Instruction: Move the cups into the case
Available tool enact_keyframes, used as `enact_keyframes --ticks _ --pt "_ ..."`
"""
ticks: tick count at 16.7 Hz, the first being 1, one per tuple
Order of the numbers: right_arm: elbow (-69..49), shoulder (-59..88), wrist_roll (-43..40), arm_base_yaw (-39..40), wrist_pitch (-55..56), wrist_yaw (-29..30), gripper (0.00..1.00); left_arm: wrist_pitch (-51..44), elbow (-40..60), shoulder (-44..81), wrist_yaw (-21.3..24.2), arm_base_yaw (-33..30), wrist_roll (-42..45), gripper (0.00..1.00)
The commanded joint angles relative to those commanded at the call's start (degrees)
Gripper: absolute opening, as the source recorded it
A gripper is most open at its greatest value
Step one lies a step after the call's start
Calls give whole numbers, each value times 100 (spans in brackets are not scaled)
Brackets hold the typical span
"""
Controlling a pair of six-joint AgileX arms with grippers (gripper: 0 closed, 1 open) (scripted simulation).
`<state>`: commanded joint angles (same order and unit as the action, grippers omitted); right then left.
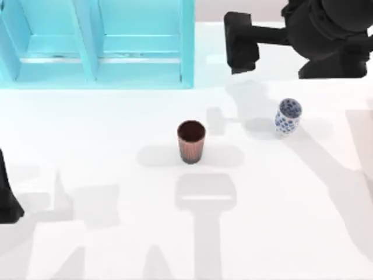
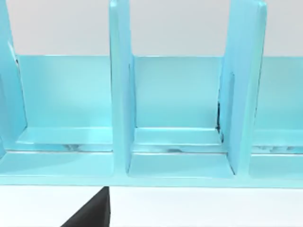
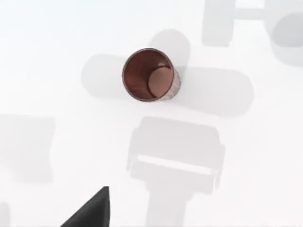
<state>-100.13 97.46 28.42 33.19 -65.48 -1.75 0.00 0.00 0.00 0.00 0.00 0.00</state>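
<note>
The reddish-brown ribbed cup stands upright at the table's middle; the right wrist view looks down into its dark inside. To its right stands the smaller white cup with blue flowers, upright as well. The turquoise case fills the back left, its open compartments and upright dividers close in the left wrist view. My right gripper hangs high at the back right, behind both cups and holding nothing. My left arm is parked at the left edge.
The white table carries only arm shadows in front of the cups. The case's right wall stands just left of my right gripper. A dark part of each gripper shows low in its wrist view.
</note>
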Motion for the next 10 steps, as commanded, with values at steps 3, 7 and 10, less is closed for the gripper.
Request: enact_keyframes --ticks 3,7,10 --pt "-1835 1657 457 353 -1027 157 100 0 0 0 0 0 0 100" --pt "-4038 3524 1004 735 -2099 450 100 0 0 0 0 0 0 100" --pt "-5360 4560 1341 944 -2640 702 100 0 0 0 0 0 0 100"
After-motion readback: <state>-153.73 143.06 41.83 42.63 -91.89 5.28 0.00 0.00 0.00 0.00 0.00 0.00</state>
